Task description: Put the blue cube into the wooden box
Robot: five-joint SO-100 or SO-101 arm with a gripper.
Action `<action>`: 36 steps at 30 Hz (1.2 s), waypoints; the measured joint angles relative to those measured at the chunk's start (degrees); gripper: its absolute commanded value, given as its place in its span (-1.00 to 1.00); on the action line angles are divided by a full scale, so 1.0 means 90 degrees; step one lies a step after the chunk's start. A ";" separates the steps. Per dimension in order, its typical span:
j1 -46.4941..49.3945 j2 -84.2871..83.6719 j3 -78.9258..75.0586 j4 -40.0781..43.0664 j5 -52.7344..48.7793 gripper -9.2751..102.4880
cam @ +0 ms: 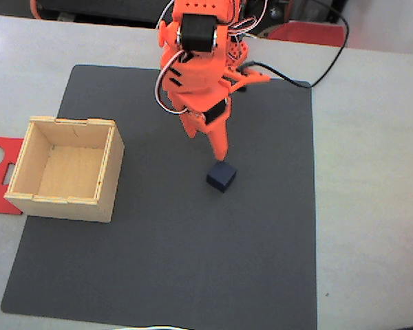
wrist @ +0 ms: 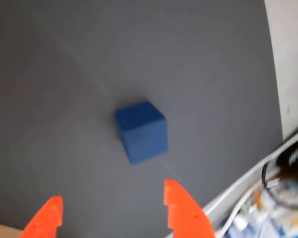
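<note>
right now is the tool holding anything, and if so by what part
Nothing is held. The tool is open, its fingertips apart above the mat, and the blue cube sits on the mat ahead of them, untouched.

Blue cube (wrist: 141,131): matte, smooth. Wooden box (cam: 67,168): pale bare plywood. Gripper (wrist: 114,210): orange plastic. Mat (cam: 193,275): dark grey, matte.

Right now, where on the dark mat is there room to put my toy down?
In the fixed view, the mat is bare along its whole near half, below the wooden box and the blue cube. The strip right of the cube is free too. It is crowded at the top middle, where the orange arm and its open pincer reach toward the cube.
</note>
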State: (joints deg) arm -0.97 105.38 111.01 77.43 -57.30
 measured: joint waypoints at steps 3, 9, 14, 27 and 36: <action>0.0010 -0.0098 -0.0059 0.0049 -0.0605 -0.36; 0.0000 -0.0811 -0.0742 -0.0176 -0.0977 -0.36; 0.0000 -0.1748 -0.1299 -0.0410 -0.0957 -0.36; -0.0713 -0.2695 -0.1465 -0.0674 -0.0156 -0.37; -0.0859 -0.2979 -0.1611 -0.0674 0.0156 -0.77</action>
State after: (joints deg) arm -8.70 78.57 96.50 71.37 -55.90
